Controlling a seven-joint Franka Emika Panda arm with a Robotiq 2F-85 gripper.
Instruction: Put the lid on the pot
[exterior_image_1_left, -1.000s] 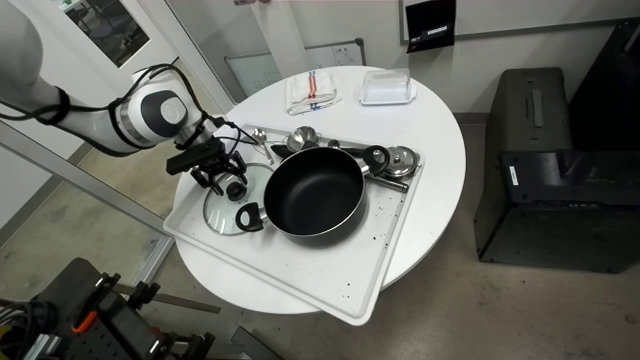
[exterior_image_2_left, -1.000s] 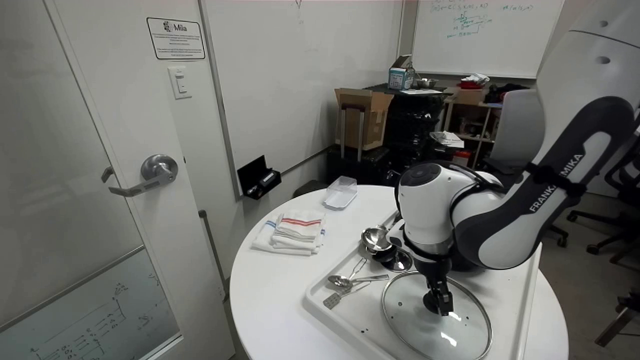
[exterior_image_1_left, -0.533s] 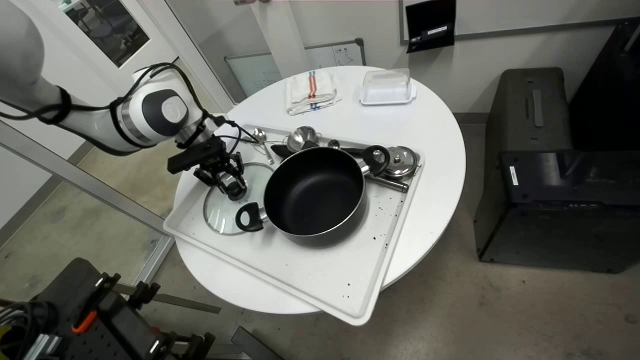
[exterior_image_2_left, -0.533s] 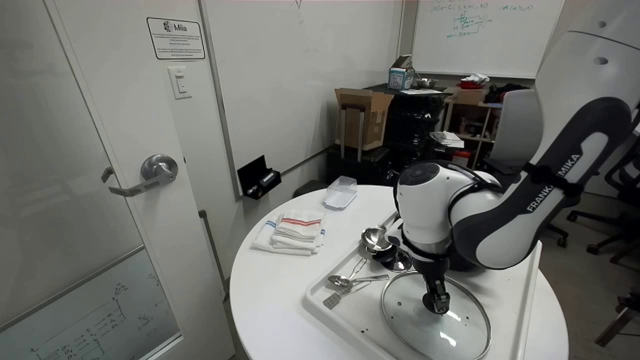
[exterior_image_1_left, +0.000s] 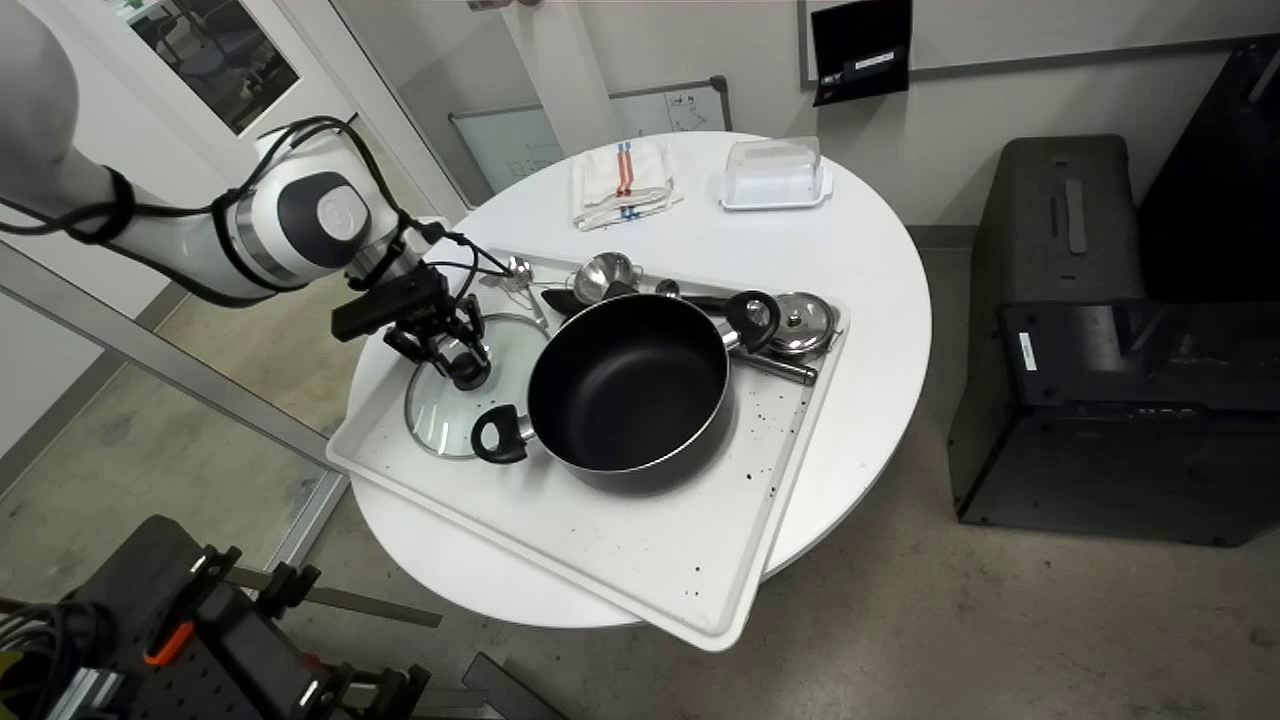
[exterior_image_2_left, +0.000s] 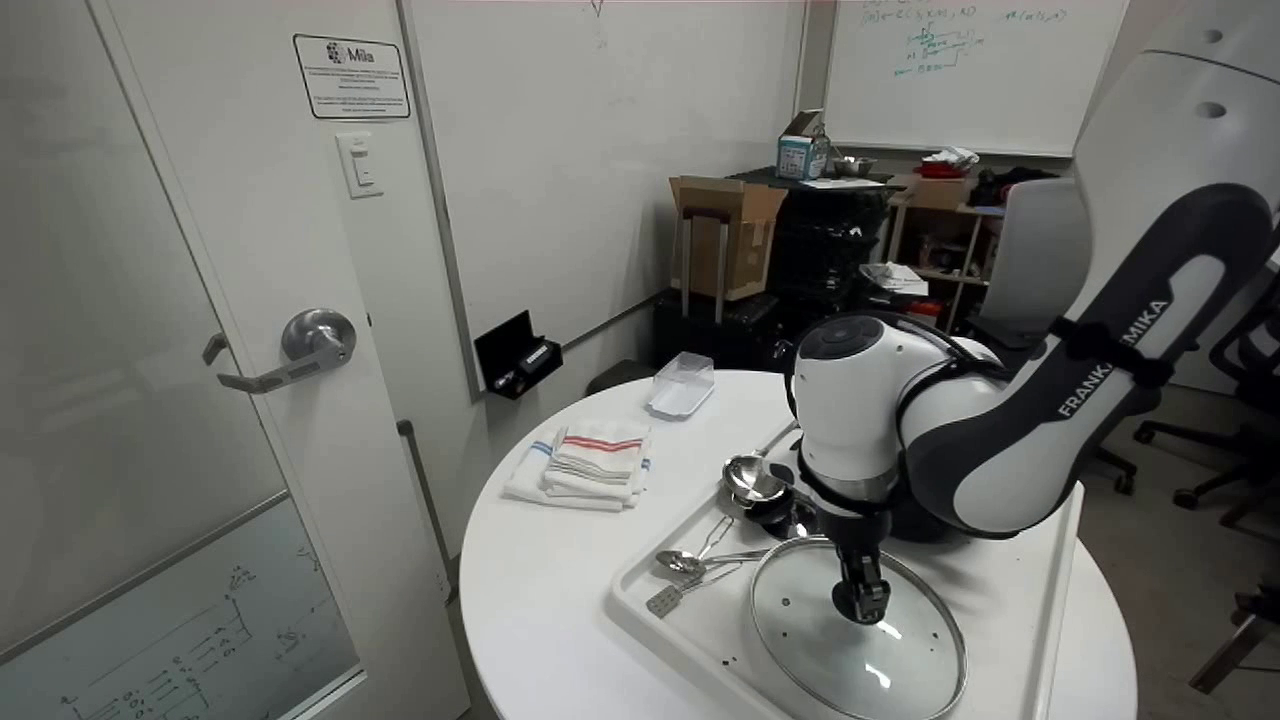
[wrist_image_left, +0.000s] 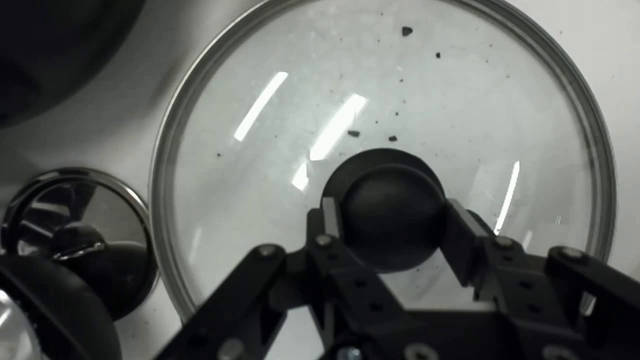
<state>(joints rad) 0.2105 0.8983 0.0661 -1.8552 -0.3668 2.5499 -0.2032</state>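
Observation:
The lid (exterior_image_1_left: 515, 365), clear glass with a metal rim, lies left of the pot in an exterior view, partly behind its side handle. My gripper (wrist_image_left: 393, 215) is shut on the lid's black knob (wrist_image_left: 392, 200), one finger pad (wrist_image_left: 331, 220) on each side. From an exterior view the gripper (exterior_image_2_left: 868, 590) comes down onto the knob from above, and the lid (exterior_image_2_left: 800, 630) looks nearly level. Whether it is clear of the tray I cannot tell. The black pot (exterior_image_1_left: 630, 385) stands uncovered on the tray; a dark part of the pot (wrist_image_left: 55, 55) shows top left in the wrist view.
A white tray (exterior_image_1_left: 600, 545) on the round table holds the cookware and utensils. Behind the pot lie a steel strainer (exterior_image_1_left: 603, 277), a small shiny lid (exterior_image_1_left: 803, 325) and spoons (exterior_image_2_left: 683, 562). Folded towels (exterior_image_1_left: 625, 185) and a plastic box (exterior_image_1_left: 775, 175) sit farther back.
The jaws have closed onto the knob. Over the last half second gripper and lid have shifted together, slightly up in an exterior view. The pot has not moved.

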